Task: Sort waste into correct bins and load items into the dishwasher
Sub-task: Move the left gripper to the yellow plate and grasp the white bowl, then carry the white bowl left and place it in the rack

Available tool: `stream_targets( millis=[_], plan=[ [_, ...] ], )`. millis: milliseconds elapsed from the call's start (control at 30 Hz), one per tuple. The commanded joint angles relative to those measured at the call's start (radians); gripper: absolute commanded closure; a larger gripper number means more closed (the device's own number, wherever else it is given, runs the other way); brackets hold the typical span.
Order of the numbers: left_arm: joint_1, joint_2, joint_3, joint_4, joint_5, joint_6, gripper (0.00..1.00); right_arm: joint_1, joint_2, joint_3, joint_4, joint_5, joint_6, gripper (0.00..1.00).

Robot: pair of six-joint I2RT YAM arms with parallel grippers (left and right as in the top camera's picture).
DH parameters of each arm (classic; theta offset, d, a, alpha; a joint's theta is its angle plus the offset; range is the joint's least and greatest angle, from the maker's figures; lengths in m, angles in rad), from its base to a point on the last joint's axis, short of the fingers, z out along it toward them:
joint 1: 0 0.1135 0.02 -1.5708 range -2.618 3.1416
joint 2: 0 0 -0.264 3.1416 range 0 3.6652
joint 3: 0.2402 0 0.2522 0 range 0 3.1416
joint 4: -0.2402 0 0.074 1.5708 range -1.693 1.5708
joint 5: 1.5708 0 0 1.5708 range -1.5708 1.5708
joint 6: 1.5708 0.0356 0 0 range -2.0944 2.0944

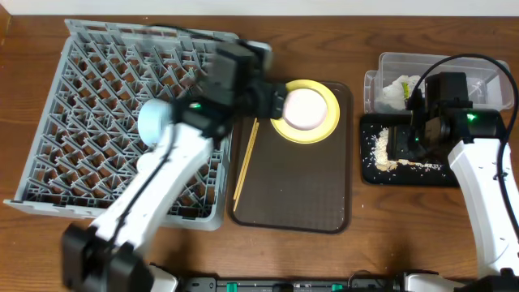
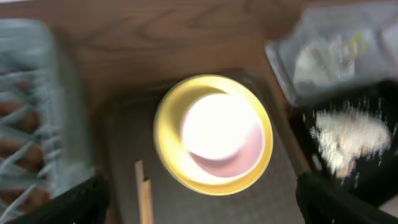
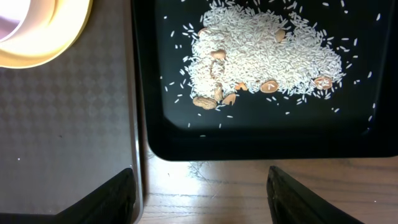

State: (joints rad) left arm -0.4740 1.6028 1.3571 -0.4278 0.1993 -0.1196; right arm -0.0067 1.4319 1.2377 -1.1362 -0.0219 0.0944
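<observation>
1. Dish rack [image 1: 81, 105]: it fills the left of the surface [image 1: 324, 32], and the light blue bowl [image 1: 154, 120] sits among its pegs. Your left arm crosses above the rack's right side, so a low swing there could clip the bowl or the pegs.
2. Left tool [image 2: 199, 199]: its fingers stand wide apart and hold nothing, above the brown tray [image 1: 292, 195].
3. Chopsticks [image 1: 246, 162]: they lie flat near the brown tray's left edge. They look thin and low, so they may slip from a pinch or roll away.
4. Yellow plate [image 1: 327, 128]: the cream-white bowl [image 1: 304, 107] sits on it. Lifting the bowl by its rim could drag or tip the plate.
5. Clear tub [image 1: 486, 66]: the wrapper [image 1: 397, 89] lies inside.
6. Black tray [image 3: 249, 146]: the rice scraps [image 3: 261, 56] are heaped in it, with loose grains around the heap.
7. Right tool [image 3: 202, 186]: it is spread and empty, at the black tray's near edge. A careless descent could nudge the tray and spill grains.
</observation>
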Motion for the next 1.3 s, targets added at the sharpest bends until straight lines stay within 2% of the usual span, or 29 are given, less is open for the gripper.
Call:
stream_targets(
  millis=[0,167,400,600,667,867,1000,1100,1200,1267],
  plan=[
    [-0.097,0.106,0.018,0.029,-0.037,0.162,0.05,-0.008,-0.014,0.017,-0.003,0.017,-0.009,0.34],
    [-0.167,0.233,0.018,0.126,-0.036,0.194,0.05,-0.008,-0.014,0.017,-0.003,0.017,-0.009,0.31],
    [-0.193,0.356,0.018,0.219,-0.036,0.194,0.06,-0.007,-0.014,0.017,-0.016,0.013,-0.009,0.31],
    [-0.193,0.438,0.018,0.236,-0.037,0.194,0.16,-0.007,-0.014,0.017,-0.026,0.013,-0.009,0.31],
    [-0.193,0.456,0.018,0.235,-0.037,0.194,0.21,-0.007,-0.014,0.017,-0.028,0.013,-0.009,0.31],
    [-0.193,0.468,0.018,0.23,-0.073,0.194,0.57,-0.007,-0.014,0.017,-0.032,0.013,-0.009,0.31],
    [-0.193,0.467,0.018,0.22,-0.104,0.194,0.71,-0.007,-0.014,0.017,-0.037,0.013,-0.009,0.31],
    [-0.193,0.459,0.018,0.22,-0.104,0.194,0.78,-0.007,-0.014,0.017,-0.038,0.013,-0.009,0.32],
    [-0.193,0.441,0.018,0.218,-0.103,0.186,0.9,-0.007,-0.014,0.017,-0.039,0.013,-0.009,0.32],
    [-0.193,0.421,0.018,0.212,-0.103,0.17,0.94,-0.007,-0.014,0.017,-0.038,0.014,-0.01,0.32]
  ],
)
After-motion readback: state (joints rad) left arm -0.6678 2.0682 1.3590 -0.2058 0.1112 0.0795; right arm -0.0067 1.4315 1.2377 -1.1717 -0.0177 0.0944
